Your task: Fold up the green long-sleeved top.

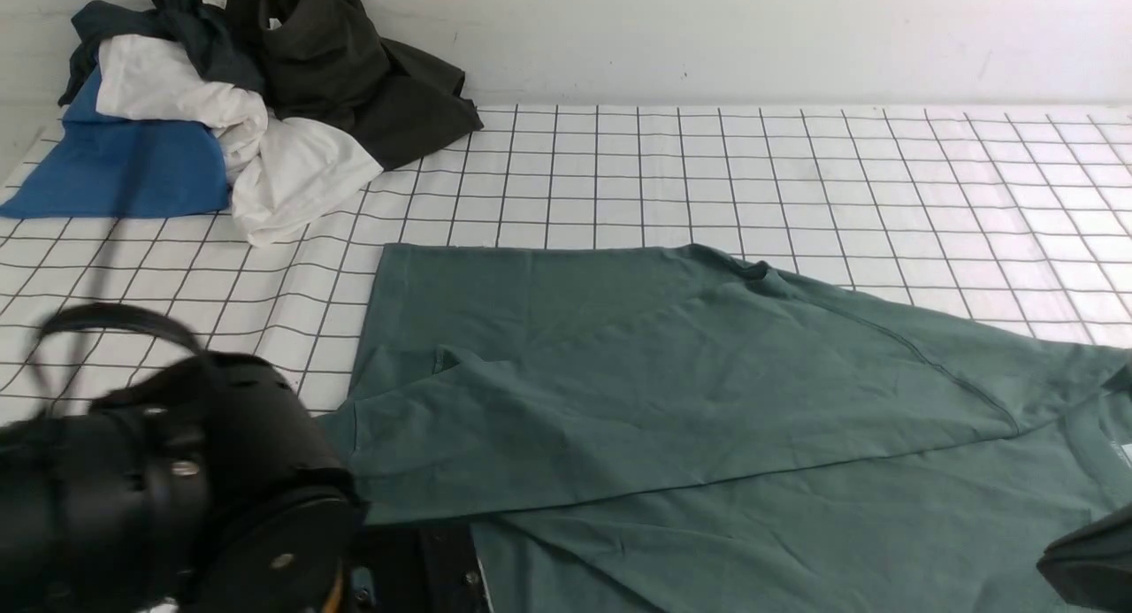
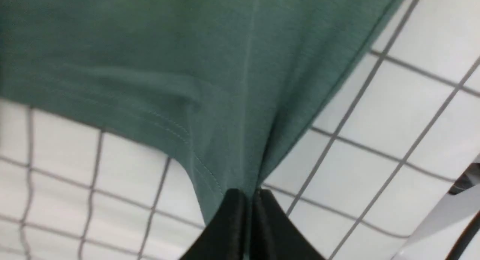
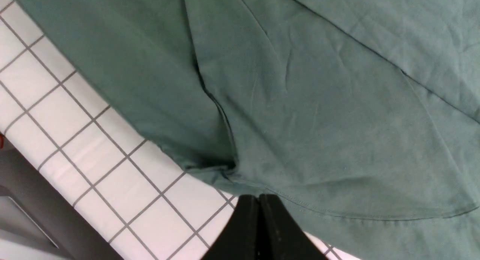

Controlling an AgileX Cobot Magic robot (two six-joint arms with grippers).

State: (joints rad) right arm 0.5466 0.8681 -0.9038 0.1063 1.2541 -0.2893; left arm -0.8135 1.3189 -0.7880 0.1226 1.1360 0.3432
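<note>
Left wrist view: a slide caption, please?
Left gripper shut on the hem of the green long-sleeved top, over a checked tablecloth.

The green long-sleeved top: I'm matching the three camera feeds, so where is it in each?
Front view: the muted teal-green cotton long-sleeved top spreads across the lower middle and right.
Left wrist view: its hemmed corner is pinched by the shut fingers of the left gripper.
Right wrist view: it fills most of the picture, hem at the shut fingers of the right gripper.
Shared landmark: the white cloth with grey grid lines.

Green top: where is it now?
Front view: the green top lies spread on the checked cloth, centre to right foreground, nearer than the clothes pile at far left; the left tool pinches its hem.
</note>
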